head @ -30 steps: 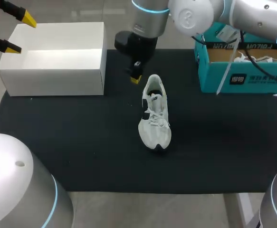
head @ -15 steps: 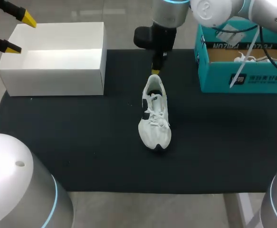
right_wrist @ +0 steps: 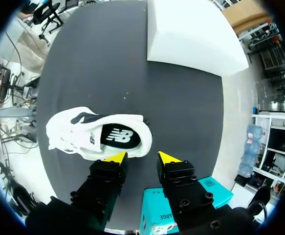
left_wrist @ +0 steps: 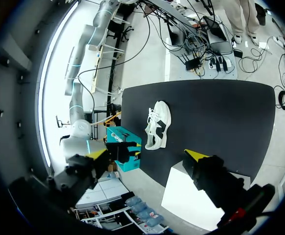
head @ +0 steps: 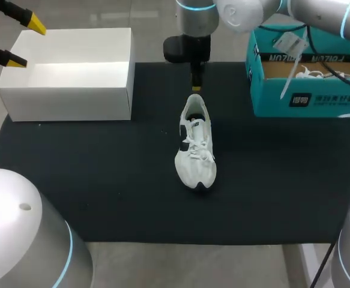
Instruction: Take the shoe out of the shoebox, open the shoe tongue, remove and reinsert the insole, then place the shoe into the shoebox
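One shoe (head: pixel 195 144) sits out on the black mat (head: pixel 102 180), upright on its sole near mid-table, with the heel toward the far edge and the toe toward the robot. It is well apart from both boxes.

- Progress: the take-out step looks done, since the shoe is clear of any box.
- The laces (head: pixel 197 151) look tied across the upper, and nothing shows the tongue pulled open.
- The insole (right_wrist: pixel 120 137) lies flat inside the shoe in the right wrist view. The tongue, the insole cycle and the return to the box probably all remain.
- Boxes: the white box (head: pixel 63 102) at the left is open and shows nothing inside. The teal box (head: pixel 295 99) at the right has something white with laces in it. It is unclear which box the shoe belongs to.

Jaws:
- The right gripper (head: pixel 196 85) hangs just beyond the heel, pointing down. Its jaws stand a narrow gap apart with nothing between them. In its wrist view the heel rim is just ahead of the tips, and contact is not evident.
- The left gripper (head: pixel 26 43) is parked over the far left corner of the white box. Its jaws are spread wide, and it holds and touches nothing.

Likely step in hand: lining up on the heel or collar, to steady the shoe or start on the tongue.
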Controlling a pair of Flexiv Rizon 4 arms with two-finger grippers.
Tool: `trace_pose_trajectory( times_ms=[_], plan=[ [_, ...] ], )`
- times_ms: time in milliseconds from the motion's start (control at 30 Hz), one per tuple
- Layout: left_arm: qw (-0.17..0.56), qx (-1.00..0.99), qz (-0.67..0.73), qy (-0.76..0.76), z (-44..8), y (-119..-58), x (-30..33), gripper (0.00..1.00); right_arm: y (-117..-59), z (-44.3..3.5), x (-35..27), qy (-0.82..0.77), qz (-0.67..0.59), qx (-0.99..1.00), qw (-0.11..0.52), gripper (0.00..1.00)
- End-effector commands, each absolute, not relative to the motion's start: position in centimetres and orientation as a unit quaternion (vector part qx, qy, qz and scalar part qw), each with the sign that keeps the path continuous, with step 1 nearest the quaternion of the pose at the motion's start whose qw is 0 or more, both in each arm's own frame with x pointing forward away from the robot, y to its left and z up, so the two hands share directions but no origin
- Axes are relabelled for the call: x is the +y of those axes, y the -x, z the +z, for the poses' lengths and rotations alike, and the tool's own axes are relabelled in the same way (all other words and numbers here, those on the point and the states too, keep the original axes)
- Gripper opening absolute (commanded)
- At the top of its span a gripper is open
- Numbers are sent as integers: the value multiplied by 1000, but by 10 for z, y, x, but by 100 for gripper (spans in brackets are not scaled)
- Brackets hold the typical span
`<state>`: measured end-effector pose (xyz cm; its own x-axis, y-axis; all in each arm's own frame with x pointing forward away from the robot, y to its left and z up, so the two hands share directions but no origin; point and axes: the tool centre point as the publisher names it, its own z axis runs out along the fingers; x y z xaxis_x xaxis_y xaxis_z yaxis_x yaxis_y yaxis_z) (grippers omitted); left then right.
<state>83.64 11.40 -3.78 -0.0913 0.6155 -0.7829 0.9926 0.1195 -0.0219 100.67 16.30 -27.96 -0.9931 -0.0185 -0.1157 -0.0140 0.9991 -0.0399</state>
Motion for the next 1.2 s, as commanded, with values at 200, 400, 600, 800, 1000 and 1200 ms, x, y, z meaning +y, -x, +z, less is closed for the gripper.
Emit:
trace_pose_trajectory(
  times_ms=[200, 400, 600, 800, 1000, 1200],
  plan=[
    [316, 677, -296, -595, -37, -838, 114, 100, -1020, -312, 162, 1, -19, 998, 61, 40],
    [316, 677, -296, -595, -37, -838, 114, 100, -1024, -326, 155, 5, -11, 998, 59, 44],
    [316, 677, -296, -595, -37, -838, 114, 100, -1023, -343, 153, 5, 1, 999, 52, 65],
    [316, 677, -296, -595, -37, -838, 114, 100, -1026, -363, 154, 4, 11, 999, 43, 100],
    [316, 677, -296, -595, -37, -838, 114, 100, -1032, -379, 153, 2, 11, 999, 35, 100],
    [316, 677, -296, -595, -37, -838, 114, 100, -1037, -383, 151, -2, 7, 1000, 30, 92]
  ],
)
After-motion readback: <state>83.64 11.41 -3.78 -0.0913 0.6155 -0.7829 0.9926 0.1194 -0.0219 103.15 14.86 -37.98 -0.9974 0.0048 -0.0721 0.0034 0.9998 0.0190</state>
